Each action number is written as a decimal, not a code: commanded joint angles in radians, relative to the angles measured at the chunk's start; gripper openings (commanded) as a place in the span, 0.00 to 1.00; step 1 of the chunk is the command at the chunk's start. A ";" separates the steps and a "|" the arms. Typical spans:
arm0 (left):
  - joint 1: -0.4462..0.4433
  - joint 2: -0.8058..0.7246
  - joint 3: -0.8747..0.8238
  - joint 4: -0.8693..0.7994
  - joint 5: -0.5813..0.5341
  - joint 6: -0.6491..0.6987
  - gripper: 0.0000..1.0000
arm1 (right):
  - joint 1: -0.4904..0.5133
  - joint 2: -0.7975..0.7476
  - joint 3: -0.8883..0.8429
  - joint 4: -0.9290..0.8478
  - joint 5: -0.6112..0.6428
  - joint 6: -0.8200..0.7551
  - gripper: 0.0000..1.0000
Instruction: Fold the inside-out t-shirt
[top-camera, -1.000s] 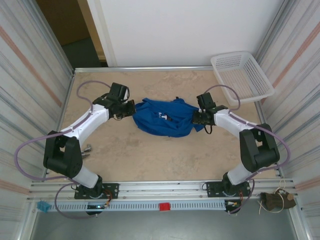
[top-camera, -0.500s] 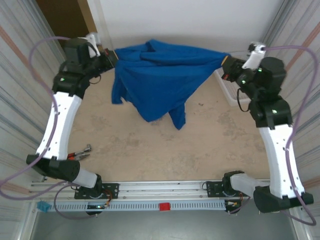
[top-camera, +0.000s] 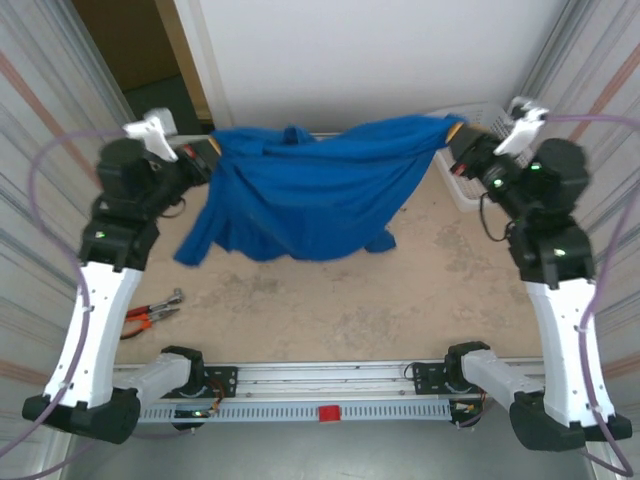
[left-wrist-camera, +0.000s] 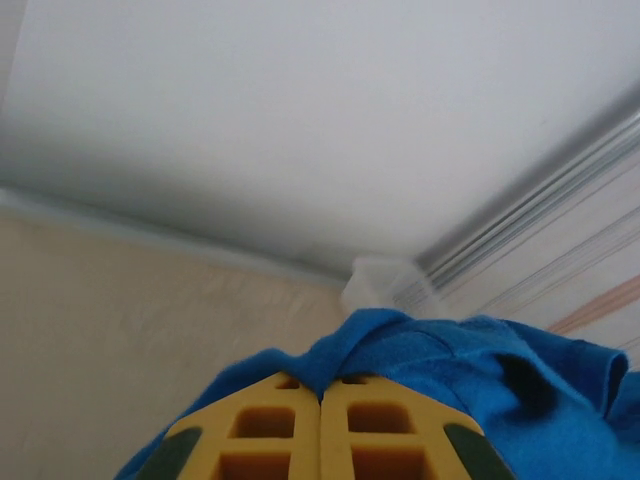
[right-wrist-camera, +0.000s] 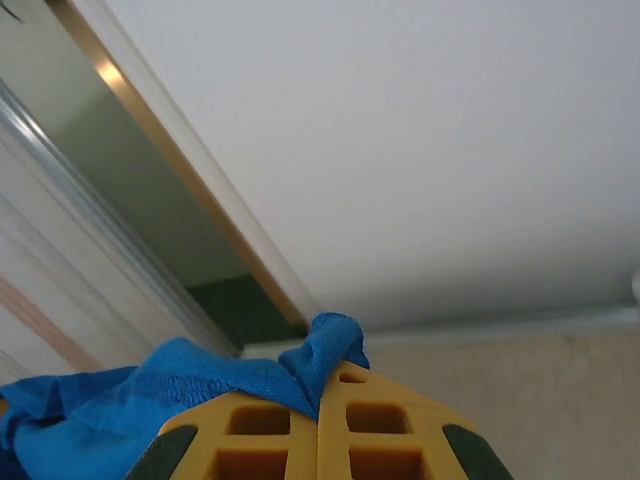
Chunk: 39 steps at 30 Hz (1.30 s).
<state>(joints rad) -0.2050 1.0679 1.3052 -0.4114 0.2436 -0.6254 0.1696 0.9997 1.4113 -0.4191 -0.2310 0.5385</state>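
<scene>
top external: high behind arms (top-camera: 100, 295), facing down. wrist views: close over own gripper (left-wrist-camera: 320, 398), tilted upward; all share t-shirt (top-camera: 300, 195).

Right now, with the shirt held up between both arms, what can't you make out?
- Top view: table behind the shirt, hidden by hanging cloth.
- Top view: basket, mostly behind the right gripper and arm.
- Wrist views: most of the shirt, cut off by the bottom edge.
</scene>
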 joint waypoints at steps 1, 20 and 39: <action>0.004 0.015 -0.228 0.091 -0.028 -0.050 0.00 | -0.004 -0.001 -0.222 0.063 -0.021 0.078 0.00; 0.011 0.244 0.014 0.121 0.046 0.036 0.00 | -0.018 0.205 0.067 -0.008 -0.018 -0.037 0.00; -0.193 -0.007 -0.653 0.102 -0.218 0.078 0.56 | 0.251 -0.225 -0.848 0.051 0.196 0.157 0.00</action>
<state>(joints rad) -0.3447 1.0447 0.6060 -0.2871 0.1310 -0.6216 0.4137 0.8089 0.5510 -0.3908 -0.0933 0.6704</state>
